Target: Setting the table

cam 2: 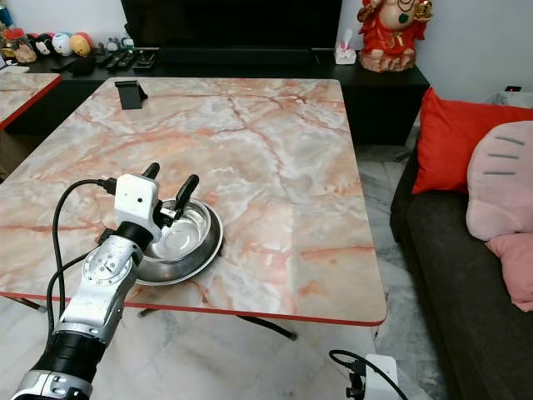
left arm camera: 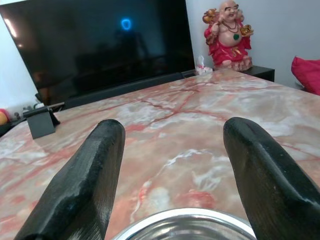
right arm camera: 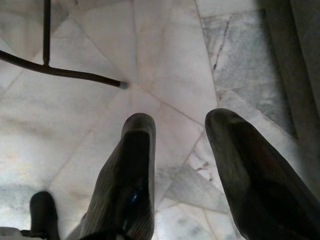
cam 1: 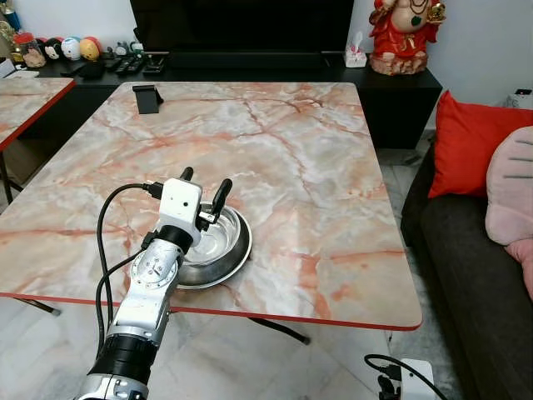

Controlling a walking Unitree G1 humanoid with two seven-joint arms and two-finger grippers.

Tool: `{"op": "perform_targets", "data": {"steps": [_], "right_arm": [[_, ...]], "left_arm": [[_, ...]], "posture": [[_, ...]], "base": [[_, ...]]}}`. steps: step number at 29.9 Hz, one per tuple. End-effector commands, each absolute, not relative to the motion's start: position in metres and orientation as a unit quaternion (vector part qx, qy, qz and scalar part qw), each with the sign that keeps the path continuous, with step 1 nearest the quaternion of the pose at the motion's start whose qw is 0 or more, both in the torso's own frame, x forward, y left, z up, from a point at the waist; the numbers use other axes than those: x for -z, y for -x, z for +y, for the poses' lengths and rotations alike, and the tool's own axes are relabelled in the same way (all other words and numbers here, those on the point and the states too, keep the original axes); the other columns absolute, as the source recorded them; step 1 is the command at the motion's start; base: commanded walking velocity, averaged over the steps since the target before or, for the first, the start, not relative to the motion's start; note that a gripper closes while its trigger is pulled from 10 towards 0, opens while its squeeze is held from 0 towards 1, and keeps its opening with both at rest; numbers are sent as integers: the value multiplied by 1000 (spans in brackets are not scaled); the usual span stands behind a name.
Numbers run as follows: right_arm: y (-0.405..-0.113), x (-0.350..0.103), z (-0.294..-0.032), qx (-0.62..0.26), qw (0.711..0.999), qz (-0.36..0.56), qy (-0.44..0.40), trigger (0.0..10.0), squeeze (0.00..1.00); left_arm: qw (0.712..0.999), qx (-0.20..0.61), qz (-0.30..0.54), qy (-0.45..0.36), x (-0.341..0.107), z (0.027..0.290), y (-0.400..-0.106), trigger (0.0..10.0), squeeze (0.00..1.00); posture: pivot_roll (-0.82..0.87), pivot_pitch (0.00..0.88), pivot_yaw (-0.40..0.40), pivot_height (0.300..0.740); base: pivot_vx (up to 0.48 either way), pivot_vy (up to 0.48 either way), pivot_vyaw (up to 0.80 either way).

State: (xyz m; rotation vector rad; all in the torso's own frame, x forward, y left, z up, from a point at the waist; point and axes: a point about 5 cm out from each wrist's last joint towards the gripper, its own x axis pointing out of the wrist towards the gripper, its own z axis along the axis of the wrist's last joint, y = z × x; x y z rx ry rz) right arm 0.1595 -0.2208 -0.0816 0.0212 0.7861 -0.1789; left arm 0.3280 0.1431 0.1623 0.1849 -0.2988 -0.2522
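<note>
Marble table (cam 1: pixel 316 167), steel bowl (cam 1: pixel 225 250) beneath spread left gripper (cam 1: pixel 205 188) fingers.

Left claw (cam 1: pixel 205 188) spread, right claw (right arm camera: pixel 180 125) parted

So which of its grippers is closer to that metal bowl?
The left gripper is nearer, open over the metal bowl. The right gripper hangs down over the floor.

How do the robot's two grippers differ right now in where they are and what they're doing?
The left gripper is raised over the marble table, its fingers spread above the steel bowl; the right gripper hangs low, pointing down at the floor tiles. The left gripper has the bowl's rim just below it, while the right gripper has nothing near its fingers. Both are open, each with two long black fingers.
</note>
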Motion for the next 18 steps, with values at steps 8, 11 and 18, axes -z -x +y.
{"op": "perform_targets", "data": {"steps": [8, 11, 18], "right_arm": [[-166, 80, -218, 116, 917, 379, -39, 10000, 0], [-167, 80, -217, 114, 917, 379, -42, 10000, 0], [-163, 83, -214, 111, 913, 390, -49, 10000, 0]], "left_arm": [[978, 116, -152, -87, -166, 147, -329, 10000, 0], [978, 114, -152, -86, -167, 148, -330, 10000, 0], [978, 115, -156, -83, -169, 147, -330, 10000, 0]], "posture": [[14, 0, 18, 740], [13, 0, 19, 740], [29, 0, 18, 740]], "base": [[0, 285, 0], [0, 306, 0], [0, 307, 0]]}}
